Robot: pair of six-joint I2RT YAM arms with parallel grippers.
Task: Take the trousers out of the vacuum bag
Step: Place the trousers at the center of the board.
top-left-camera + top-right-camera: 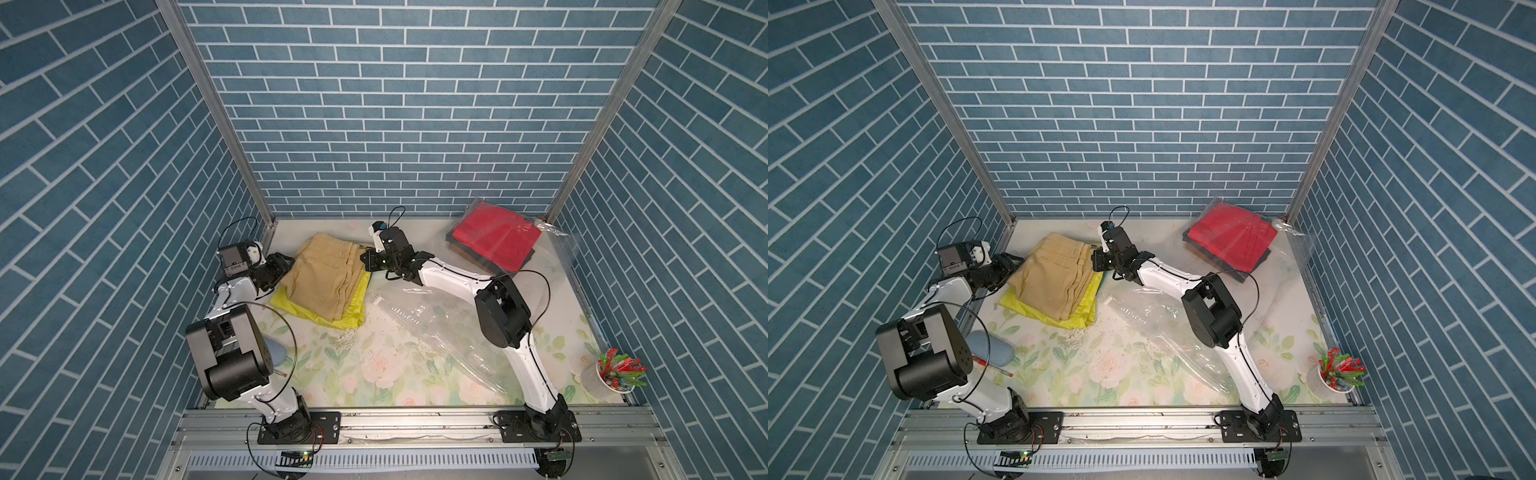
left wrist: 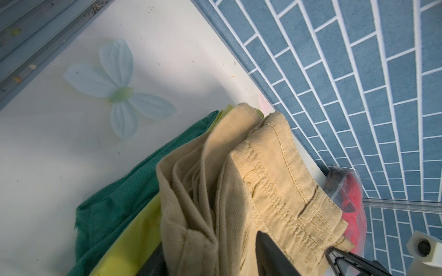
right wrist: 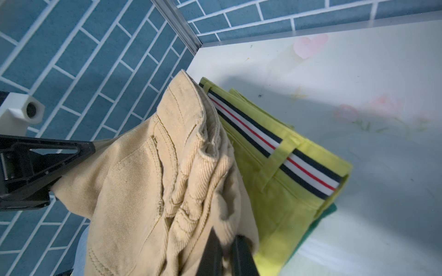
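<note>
Your right claw [image 3: 224, 253] pinched the beige trousers [image 1: 326, 276], stacked on yellow trousers [image 1: 353, 309] outside the vacuum bag [image 1: 440, 332], your left claw [image 2: 299, 253] half-open beside them, while red trousers [image 1: 494, 239] remained bagged.

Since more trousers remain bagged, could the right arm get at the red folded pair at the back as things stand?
Probably not yet: the right gripper is shut on the beige folded trousers, and the red folded trousers lie inside a clear plastic bag.
</note>
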